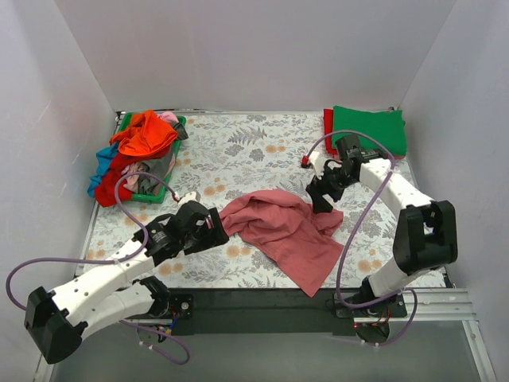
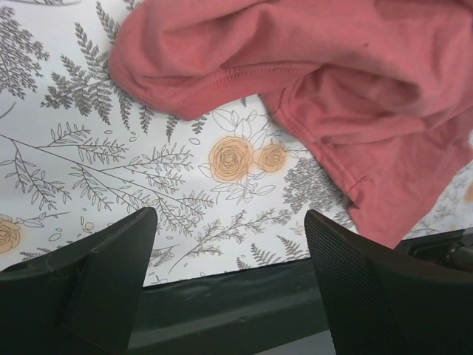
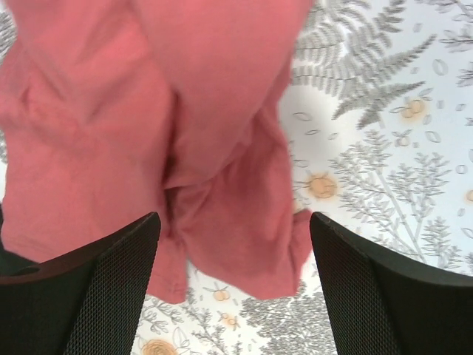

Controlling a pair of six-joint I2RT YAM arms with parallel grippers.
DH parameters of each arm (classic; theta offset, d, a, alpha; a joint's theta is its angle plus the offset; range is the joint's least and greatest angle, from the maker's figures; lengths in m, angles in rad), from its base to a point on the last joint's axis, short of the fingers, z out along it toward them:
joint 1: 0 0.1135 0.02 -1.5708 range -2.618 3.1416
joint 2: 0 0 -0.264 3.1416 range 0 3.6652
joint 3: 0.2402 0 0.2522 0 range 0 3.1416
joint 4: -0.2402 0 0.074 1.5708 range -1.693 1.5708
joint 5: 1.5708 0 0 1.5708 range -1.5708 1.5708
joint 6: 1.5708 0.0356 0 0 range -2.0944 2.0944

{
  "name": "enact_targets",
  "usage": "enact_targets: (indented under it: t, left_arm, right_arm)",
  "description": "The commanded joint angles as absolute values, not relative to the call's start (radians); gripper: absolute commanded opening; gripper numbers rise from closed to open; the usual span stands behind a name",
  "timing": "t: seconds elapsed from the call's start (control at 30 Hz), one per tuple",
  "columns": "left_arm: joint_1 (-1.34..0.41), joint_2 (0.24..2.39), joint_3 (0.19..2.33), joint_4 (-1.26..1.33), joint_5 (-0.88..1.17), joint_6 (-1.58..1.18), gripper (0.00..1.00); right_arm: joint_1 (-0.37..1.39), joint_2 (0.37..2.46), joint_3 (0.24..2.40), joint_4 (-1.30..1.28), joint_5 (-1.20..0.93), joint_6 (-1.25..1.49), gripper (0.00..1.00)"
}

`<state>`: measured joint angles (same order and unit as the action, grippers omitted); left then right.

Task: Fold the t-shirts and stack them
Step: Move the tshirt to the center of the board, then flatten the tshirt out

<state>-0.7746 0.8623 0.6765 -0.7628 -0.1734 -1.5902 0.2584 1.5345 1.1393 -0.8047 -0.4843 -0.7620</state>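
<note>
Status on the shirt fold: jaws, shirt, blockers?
Both jaws open, empty, flanking the rose shirt. It lies crumpled mid-table, unfolded. Folded green shirt at far right; nothing in the way.

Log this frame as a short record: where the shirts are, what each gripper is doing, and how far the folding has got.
shirt in work: dusty-rose t-shirt, crumpled at the table's centre, unfolded
left gripper: open, empty, near the shirt's left edge
right gripper: open, empty, above the shirt's right part
finished stack: green t-shirt folded on a red t-shirt, far right corner
waiting: orange t-shirt and others heaped in the green basket, far left
surface: floral table covering
</note>
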Motion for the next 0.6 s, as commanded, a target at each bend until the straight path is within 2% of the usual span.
enact_targets:
  t: [0.0, 0.23, 0.43, 0.57]
  left_arm:
    - [-0.775, 0.919, 0.626, -0.690, -0.109, -1.565, 0.79]
    - [-0.775, 0.986, 0.557, -0.485, -0.026, -1.595, 0.77]
    - [-0.775, 1.129, 0.586, -0.456, -0.147, -1.562, 0.77]
    - [-0.775, 1.195, 0.633, -0.485, -0.199, -1.506, 0.71]
  right_arm:
    - [0.229, 1.600, 1.257, -0.787, -0.462, -0.715, 0.87]
    - [0.236, 1.715, 1.287, -0.833, -0.653, -0.709, 0.82]
    - [0.270, 1.727, 1.287, -0.834, -0.696, -0.703, 0.81]
    - [0.281, 1.740, 1.302, -0.839, -0.692, -0.699, 0.81]
